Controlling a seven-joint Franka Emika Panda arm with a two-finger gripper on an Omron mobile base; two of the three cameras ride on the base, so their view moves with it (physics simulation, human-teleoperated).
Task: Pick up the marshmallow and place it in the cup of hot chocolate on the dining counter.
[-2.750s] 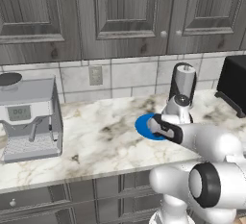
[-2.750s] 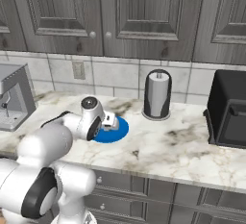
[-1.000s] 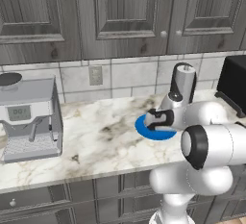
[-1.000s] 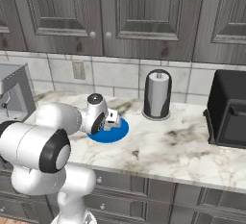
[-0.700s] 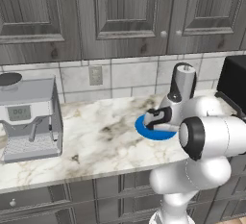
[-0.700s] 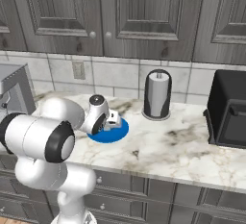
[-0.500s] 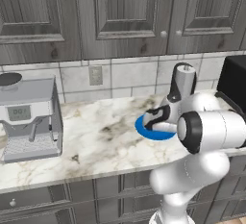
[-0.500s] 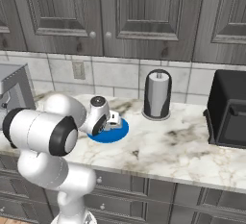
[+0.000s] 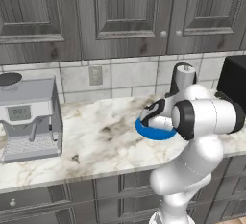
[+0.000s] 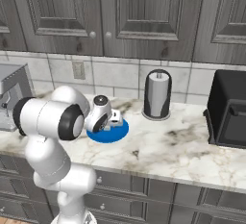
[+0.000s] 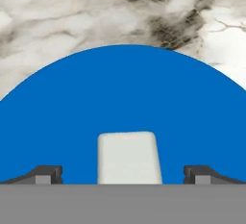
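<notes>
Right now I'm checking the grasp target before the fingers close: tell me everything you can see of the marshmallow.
The marshmallow is a small off-white block with rounded corners and a smooth, matte, soft-looking surface. It rests on the blue plate, which sits on the marble counter. In the hand view it lies centred between the two dark fingertips of the open gripper, with blue showing on either side, so nothing grips it yet. Its lower part is hidden behind the grey gripper body.
</notes>
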